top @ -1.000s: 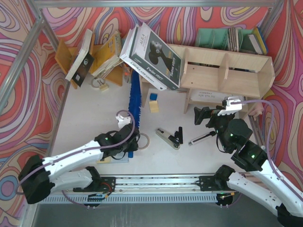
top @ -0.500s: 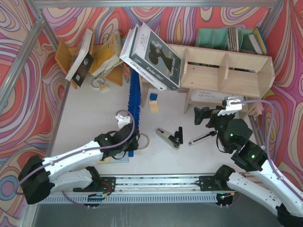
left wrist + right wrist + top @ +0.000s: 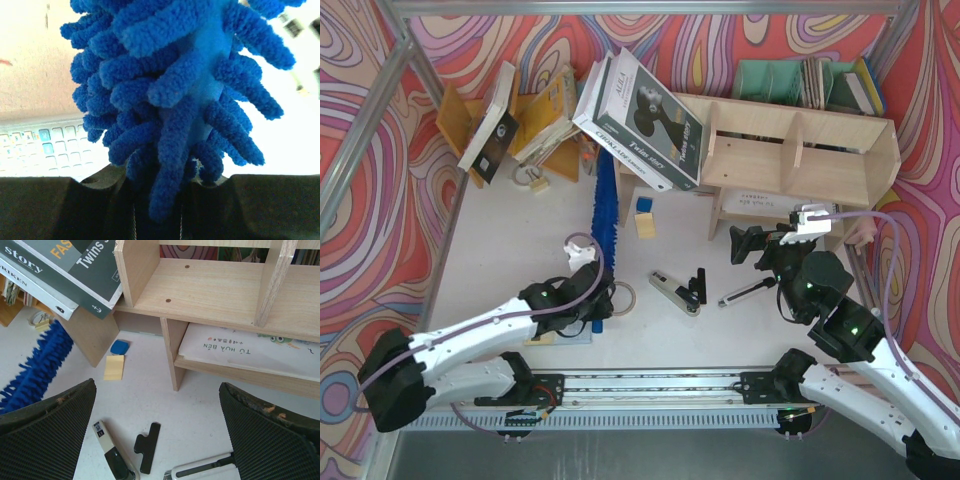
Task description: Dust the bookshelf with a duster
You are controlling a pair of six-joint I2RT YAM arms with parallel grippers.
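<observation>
The duster point(image 3: 604, 215), long, flat, bright blue and fluffy, is held above the white table pointing from my left gripper point(image 3: 596, 300) toward the bookshelf's left end. In the left wrist view its strands point(image 3: 190, 85) fill the frame, and the left gripper point(image 3: 160, 185) is shut on its near end. The bookshelf point(image 3: 790, 150) is pale plywood with two tiers and stands at the back right. My right gripper point(image 3: 765, 240) hovers open in front of its lower tier. In the right wrist view that gripper point(image 3: 156, 387) holds nothing, with the bookshelf point(image 3: 210, 290) ahead and the duster point(image 3: 35, 375) at the left.
Large books point(image 3: 640, 120) lean on the bookshelf's left end. An orange-brown rack point(image 3: 535, 125) stands at the back left and a green file holder point(image 3: 770, 80) behind the shelf. A utility knife point(image 3: 750, 292), cream-and-black tool point(image 3: 672, 290), black clip point(image 3: 698, 285) and yellow block point(image 3: 645, 224) lie mid-table.
</observation>
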